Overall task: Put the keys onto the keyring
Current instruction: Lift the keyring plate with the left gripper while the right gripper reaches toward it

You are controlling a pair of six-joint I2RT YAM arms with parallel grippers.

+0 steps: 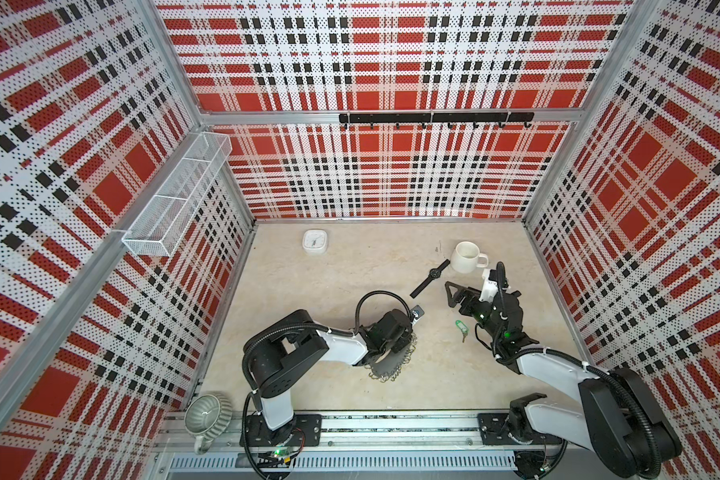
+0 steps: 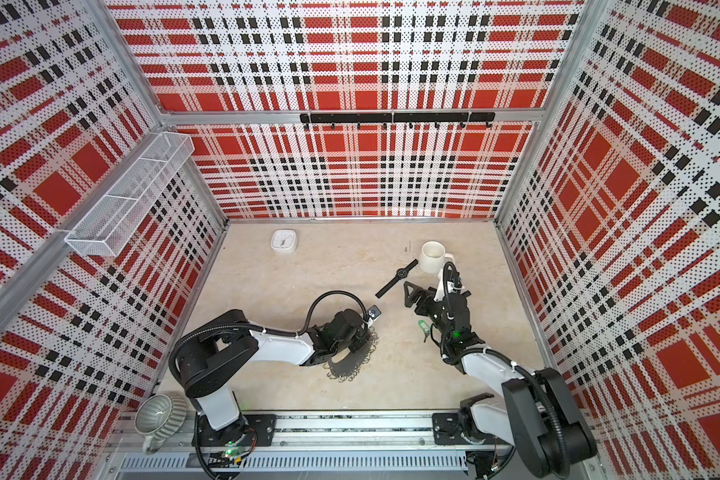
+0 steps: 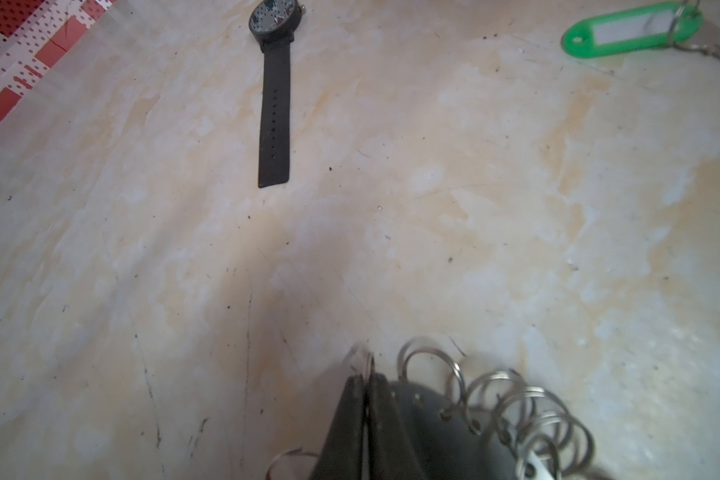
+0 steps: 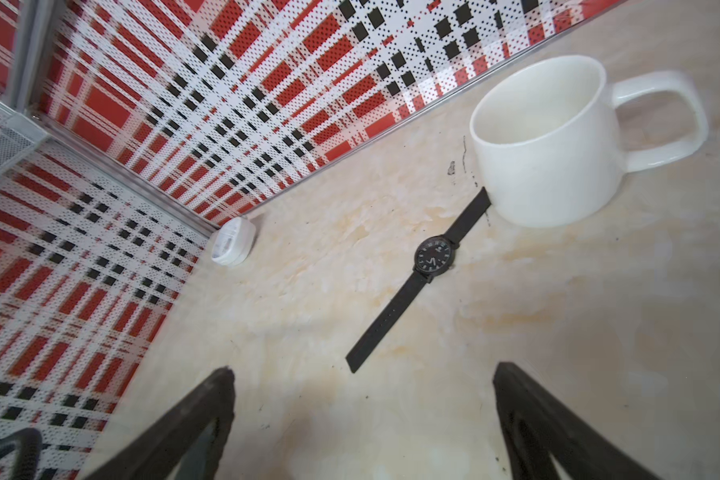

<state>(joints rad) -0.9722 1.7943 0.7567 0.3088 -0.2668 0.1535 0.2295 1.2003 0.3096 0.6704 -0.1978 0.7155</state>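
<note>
Keys (image 1: 459, 326) (one small key on a green tag) lie flat on the table (image 1: 329, 291), right of the middle in both top views. They are just beside the right arm and apart from both grippers. The keyring (image 1: 391, 368) is well apart from them, to their lower left, low in the middle of the frame and partly hidden under the left arm. Little wire loops stick out along its edge. The left gripper (image 3: 364, 380) has its two fingers pressed together on the keyring's edge, and one wire loop pokes out between them. The right gripper (image 4: 362, 374) is above the keys in the frame, fingers wide apart and empty. It points at a black wristwatch (image 1: 431, 277) lying flat. One strap end is just beside a white mug (image 1: 466, 257), upper right on the table. A small white clock (image 1: 314, 242) sits near the back wall, upper left.
</note>
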